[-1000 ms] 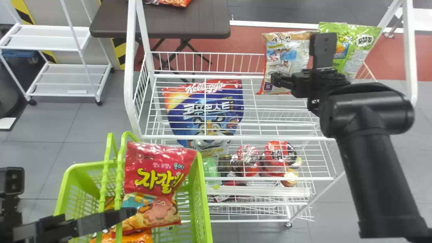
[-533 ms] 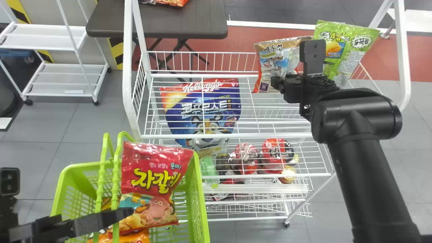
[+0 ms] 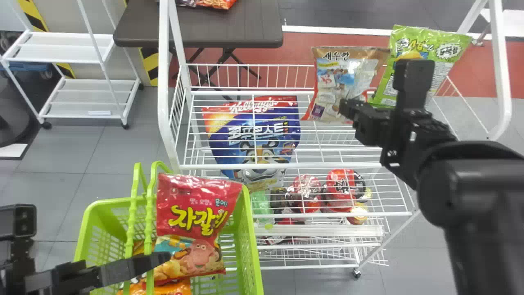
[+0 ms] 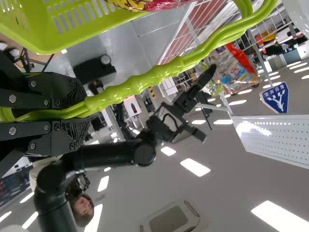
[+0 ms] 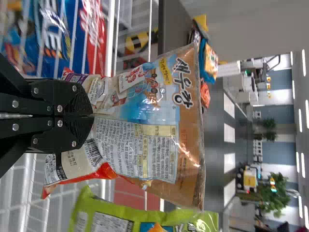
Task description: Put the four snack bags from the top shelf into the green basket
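Presently, brown snack bag (image 3: pixel 342 78): one, upright, raised over the rear of the white wire rack (image 3: pixel 163 82), toward my right side; pinched near its lower end.
Right gripper (image 3: pixel 346 108): fingers closed on the brown snack bag, the film creased around them.
Green snack bag (image 3: pixel 436 61): one, tilted, just beside the brown one and farther right; whether they touch, I cannot tell.
Green basket (image 3: pixel 256 246): one, before the rack on my left, handles (image 3: pixel 151 196) raised.
Left gripper (image 3: pixel 157 261): at those handles; I have its fingers clamped around them.
Red snack bag (image 3: pixel 196 205): one, in the basket, leaning up above the rim.
Orange snack bag (image 3: pixel 176 287): one, in the basket, beneath the red.
Blue cereal bag (image 3: pixel 254 135): one, at the rack's left, seen through the wires.
Red tubs (image 3: pixel 342 184): low in the rack, below the top shelf.
Dark table (image 3: pixel 200 37): behind the rack, with snack packets (image 3: pixel 217 3) on top.
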Robot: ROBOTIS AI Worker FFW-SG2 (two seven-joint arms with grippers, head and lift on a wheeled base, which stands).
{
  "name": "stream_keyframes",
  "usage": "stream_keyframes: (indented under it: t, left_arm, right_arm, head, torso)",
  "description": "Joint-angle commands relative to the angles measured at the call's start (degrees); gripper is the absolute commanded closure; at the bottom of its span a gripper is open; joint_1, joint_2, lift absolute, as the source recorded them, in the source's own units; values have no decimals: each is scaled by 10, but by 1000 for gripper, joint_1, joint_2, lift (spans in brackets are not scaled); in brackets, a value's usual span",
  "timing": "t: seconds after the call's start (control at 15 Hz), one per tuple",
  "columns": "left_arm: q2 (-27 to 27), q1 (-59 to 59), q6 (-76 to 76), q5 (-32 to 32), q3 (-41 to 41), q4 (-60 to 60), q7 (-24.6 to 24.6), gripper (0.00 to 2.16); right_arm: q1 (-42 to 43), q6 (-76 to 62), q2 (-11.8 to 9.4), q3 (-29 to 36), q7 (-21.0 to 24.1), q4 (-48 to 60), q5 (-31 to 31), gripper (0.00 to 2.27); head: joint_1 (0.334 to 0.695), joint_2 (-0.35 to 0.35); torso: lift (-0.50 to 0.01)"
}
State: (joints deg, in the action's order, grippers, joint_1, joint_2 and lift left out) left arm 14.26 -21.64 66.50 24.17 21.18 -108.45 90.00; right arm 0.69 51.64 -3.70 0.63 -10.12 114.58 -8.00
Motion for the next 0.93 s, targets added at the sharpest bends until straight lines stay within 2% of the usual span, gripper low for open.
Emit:
stream_keyframes:
  t: [0.0, 0.2, 0.27, 0.4, 0.47, 0.67, 0.87]
  left_arm:
    - [-2, 2, -1, -1, 0, 0, 6, 2148]
    - [-4, 4, 1, -1, -3, 0, 6, 2148]
    - [-5, 4, 1, -1, -3, 0, 6, 2148]
    - [-5, 4, 1, -2, -3, 0, 6, 2148]
    - [-5, 3, 1, -2, -3, -1, 6, 2148]
    - [-5, 2, 1, -1, -3, -4, 6, 2148]
    - [-5, 1, 3, 1, -5, -7, 6, 2148]
  right_arm:
    - [-64, 112, -3, -3, -12, 131, -69, 2250]
    - [-102, 243, -3, -11, -22, 216, -162, 2250]
    - [-104, 276, -3, -16, -25, 229, -198, 2250]
    - [-94, 346, -4, -27, -28, 231, -262, 2250]
    - [-77, 384, -3, -42, -28, 224, -283, 2250]
    - [-54, 384, -1, -97, -28, 164, -298, 2250]
    - [-31, 384, 0, -122, -22, 96, -311, 2250]
  head:
    - [695, 2]
    - [695, 65]
    - [695, 120]
    - [695, 180]
    - [695, 238]
    - [695, 333]
    - [695, 350]
  torso:
    - [0]
    - [0]
    - [0]
    - [0]
    - [0]
    - [0]
    - [0]
